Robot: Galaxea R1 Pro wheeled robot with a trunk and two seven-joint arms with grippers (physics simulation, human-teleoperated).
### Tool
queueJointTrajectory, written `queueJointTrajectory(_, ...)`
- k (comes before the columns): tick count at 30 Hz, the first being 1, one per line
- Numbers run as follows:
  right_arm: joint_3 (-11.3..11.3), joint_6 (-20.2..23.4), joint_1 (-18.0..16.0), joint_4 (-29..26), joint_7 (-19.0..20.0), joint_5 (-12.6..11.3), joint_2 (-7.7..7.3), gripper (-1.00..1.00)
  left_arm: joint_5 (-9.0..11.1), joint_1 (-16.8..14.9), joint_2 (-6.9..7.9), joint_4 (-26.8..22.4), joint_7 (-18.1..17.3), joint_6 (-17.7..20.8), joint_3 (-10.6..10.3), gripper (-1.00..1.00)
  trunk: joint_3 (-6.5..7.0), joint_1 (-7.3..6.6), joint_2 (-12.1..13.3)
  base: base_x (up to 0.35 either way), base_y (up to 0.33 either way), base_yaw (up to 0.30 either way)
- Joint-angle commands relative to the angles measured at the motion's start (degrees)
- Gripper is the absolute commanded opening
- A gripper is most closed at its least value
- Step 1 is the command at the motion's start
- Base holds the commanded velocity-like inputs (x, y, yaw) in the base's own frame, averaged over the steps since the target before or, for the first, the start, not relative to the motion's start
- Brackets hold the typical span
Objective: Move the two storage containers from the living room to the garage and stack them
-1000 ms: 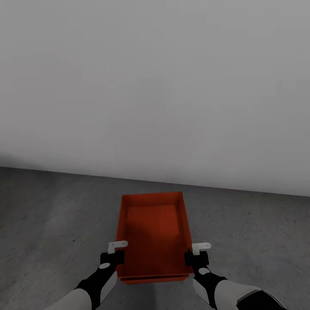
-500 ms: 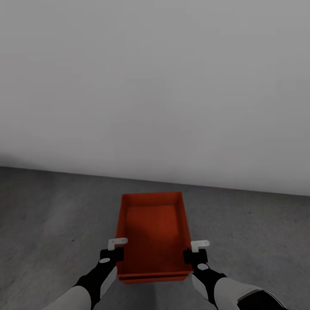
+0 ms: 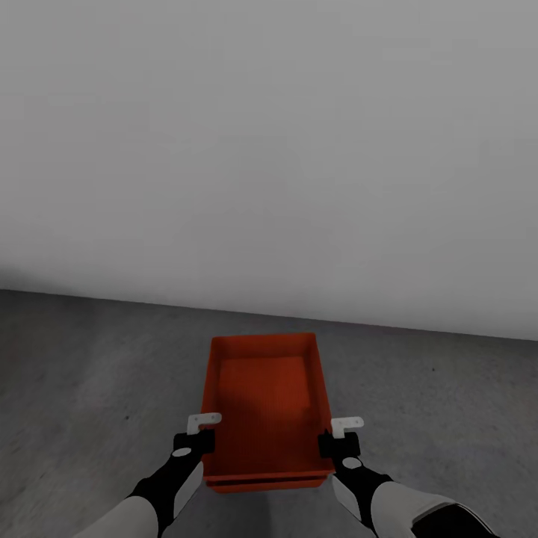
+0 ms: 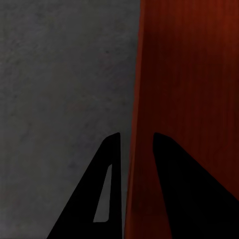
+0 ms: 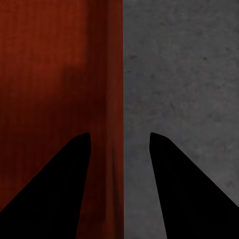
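An orange-red storage container (image 3: 265, 396) sits on the dark grey concrete floor (image 3: 90, 388) just in front of me. A second orange-red rim (image 3: 265, 484) peeks out under its near edge, so the two look stacked. My left gripper (image 3: 202, 424) straddles the left side wall near the front corner. In the left wrist view that gripper (image 4: 136, 135) is open, with floor showing between one finger and the wall (image 4: 137, 74). My right gripper (image 3: 346, 426) straddles the right side wall. In the right wrist view it (image 5: 119, 134) stands wider open, clear of the wall (image 5: 115, 74).
A plain pale grey wall (image 3: 269, 149) rises behind the container and meets the floor a short way beyond it. Concrete stretches out to both sides of the container.
Both grippers shifted slightly along the container's side walls early on, then held still. The container has not moved.
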Motion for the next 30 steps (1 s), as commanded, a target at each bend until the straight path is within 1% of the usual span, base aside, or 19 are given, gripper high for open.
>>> queueJointTrajectory(1, -2.07, -5.42, 0.02, -0.16, 0.37, 1.24, 0.11, -1.00, -0.42, 0.04, 0.71, 3.66, 0.78, -5.16, 1.27, -1.00, -0.05, 0.49, 0.00, 0.000, 0.000, 0.000)
queueJointTrajectory(16, -2.00, -5.42, 0.02, -0.16, 0.53, 1.93, 0.10, -1.00, -0.91, 0.04, 0.92, 3.66, 0.65, -5.16, 1.19, -1.00, -0.05, 0.49, 0.00, 0.000, 0.000, 0.000)
queueJointTrajectory(17, -2.00, -5.42, 0.02, -0.16, 0.53, 1.94, 0.10, 1.00, -0.95, 0.04, 0.92, 3.66, 0.63, -5.16, 1.17, 1.00, -0.05, 0.49, 0.00, 0.000, 0.000, 0.000)
queueJointTrajectory(21, -2.00, -5.42, 0.02, -0.16, 0.46, 1.61, 0.11, 1.00, -0.62, 0.04, 0.97, 3.70, 0.60, -5.08, 1.11, 1.00, -0.05, 0.49, 0.00, 0.000, 0.000, 0.000)
queueJointTrajectory(30, -1.99, -5.48, 0.02, -0.16, 0.44, 1.71, 0.18, 1.00, -1.04, 0.04, 0.92, 3.63, 0.60, -5.15, 1.10, 1.00, -0.05, 0.49, 0.00, 0.000, 0.000, 0.000)
